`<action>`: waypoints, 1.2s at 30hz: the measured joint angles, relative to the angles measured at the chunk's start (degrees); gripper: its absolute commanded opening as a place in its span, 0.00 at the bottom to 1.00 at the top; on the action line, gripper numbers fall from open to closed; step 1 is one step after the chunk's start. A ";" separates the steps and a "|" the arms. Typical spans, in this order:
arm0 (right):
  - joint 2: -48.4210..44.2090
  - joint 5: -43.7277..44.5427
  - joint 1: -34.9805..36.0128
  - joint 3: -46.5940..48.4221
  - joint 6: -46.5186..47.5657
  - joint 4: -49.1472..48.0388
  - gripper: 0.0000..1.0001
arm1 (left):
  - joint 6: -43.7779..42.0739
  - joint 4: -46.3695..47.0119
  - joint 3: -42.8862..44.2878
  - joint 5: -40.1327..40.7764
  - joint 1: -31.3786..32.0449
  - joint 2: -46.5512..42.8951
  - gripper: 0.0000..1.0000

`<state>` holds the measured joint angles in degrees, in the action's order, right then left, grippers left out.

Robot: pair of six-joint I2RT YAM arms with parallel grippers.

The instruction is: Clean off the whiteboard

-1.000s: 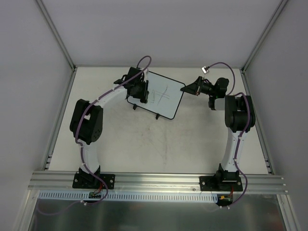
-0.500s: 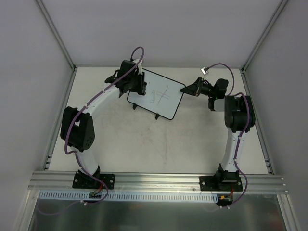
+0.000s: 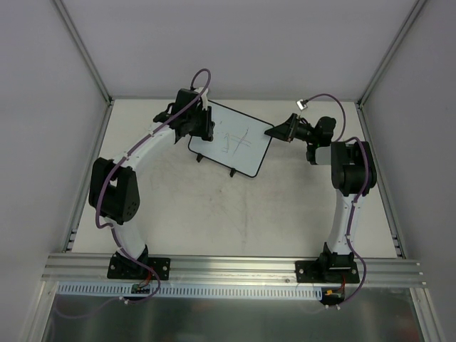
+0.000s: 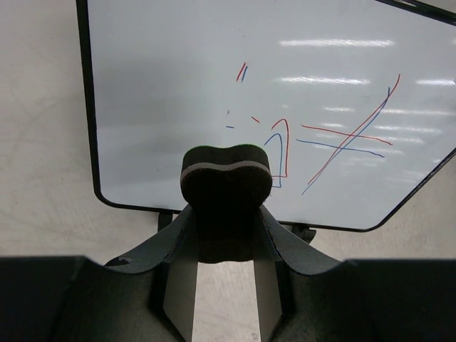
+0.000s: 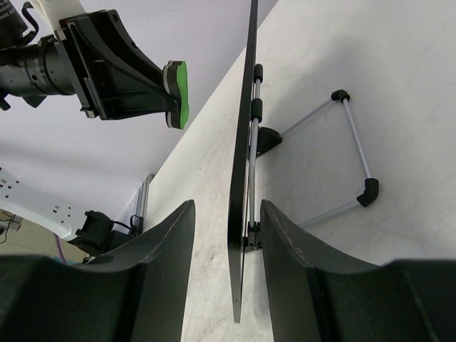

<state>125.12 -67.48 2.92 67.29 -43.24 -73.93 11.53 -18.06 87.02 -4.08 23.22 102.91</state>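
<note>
The whiteboard (image 3: 241, 149) stands tilted on the table at the back, with red and blue pen lines (image 4: 335, 139) on its face. My left gripper (image 3: 204, 127) is at the board's left edge, shut on a dark eraser (image 4: 226, 187) that it holds in front of the board's left part. The eraser's green face (image 5: 181, 92) shows in the right wrist view, off the board. My right gripper (image 3: 275, 132) is open. Its jaws straddle the board's right edge (image 5: 244, 142) with a gap on each side.
The board's wire stand (image 5: 349, 149) and black feet rest on the table behind it. Grey walls close in the back and both sides. An aluminium rail (image 3: 228, 267) runs along the near edge.
My left gripper has moved with the eraser from over the board's left part up and left toward its left edge, and the left elbow has swung out. The right gripper has shifted slightly toward the board.
</note>
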 measured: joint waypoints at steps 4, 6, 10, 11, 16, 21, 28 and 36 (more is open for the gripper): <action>0.00 1.36 0.72 0.00 0.31 0.00 0.44 | 0.00 -0.26 -0.13 0.00 -0.76 -0.13 0.00; 0.00 2.27 1.22 -0.02 0.74 -0.02 0.37 | 0.02 -0.28 -0.28 0.02 -0.94 -0.42 0.00; 0.00 3.52 1.84 -0.02 1.40 0.02 0.25 | 0.02 -0.35 -0.66 0.00 -1.36 -1.22 0.00; 0.00 3.82 1.86 -0.02 1.49 0.04 0.23 | 0.02 -0.35 -0.66 0.00 -1.55 -1.38 0.00; 0.00 4.79 1.95 -0.02 1.90 0.07 0.09 | 0.02 -0.33 -0.72 0.00 -1.55 -1.64 0.00; 0.09 5.46 1.95 -0.02 2.99 0.74 0.00 | 0.02 -0.31 -0.94 0.00 -1.57 -1.68 0.00; 0.11 5.55 2.05 -0.02 3.39 0.92 0.00 | -0.04 -0.35 -0.90 -0.70 -1.57 -1.49 0.00; 0.09 6.32 2.05 -0.87 3.41 0.63 0.00 | -0.35 -0.33 2.78 -1.75 -1.51 2.99 0.00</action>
<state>125.21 -61.17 4.97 66.41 -39.83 -73.30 11.18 -18.39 89.80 -5.82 21.71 105.91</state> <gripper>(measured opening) 0.062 0.301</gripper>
